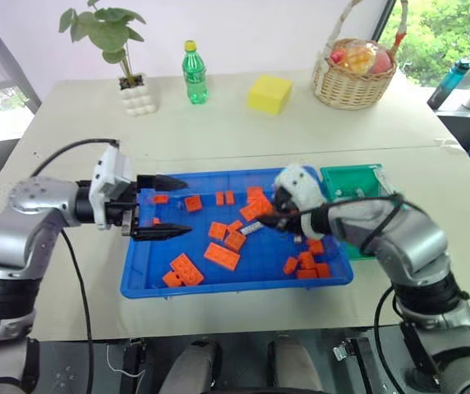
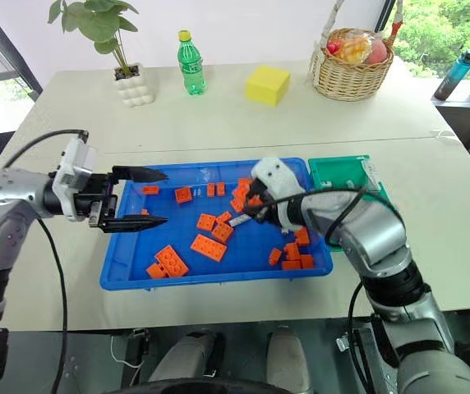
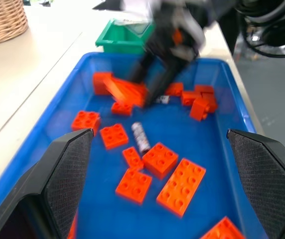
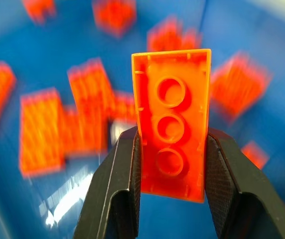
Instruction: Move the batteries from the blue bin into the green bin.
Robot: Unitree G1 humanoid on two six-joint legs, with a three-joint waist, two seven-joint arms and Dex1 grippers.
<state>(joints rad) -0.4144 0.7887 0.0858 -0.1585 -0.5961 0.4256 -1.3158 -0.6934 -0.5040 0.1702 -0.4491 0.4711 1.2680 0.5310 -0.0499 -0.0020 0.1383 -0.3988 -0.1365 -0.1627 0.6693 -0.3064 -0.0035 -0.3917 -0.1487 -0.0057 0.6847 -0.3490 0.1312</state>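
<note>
Clamping an orange brick (image 4: 171,131) lengthwise, the right gripper (image 4: 171,164) hovers over the blue bin (image 1: 136,275); left gripper (image 1: 163,207) gapes.

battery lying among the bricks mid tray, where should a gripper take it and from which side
Grip the battery across the middle of its barrel, coming straight down from above. It lies flat on the blue bin floor, with orange bricks close beside it, so the fingers probably fit best astride its width, closing onto the curved sides.
</note>
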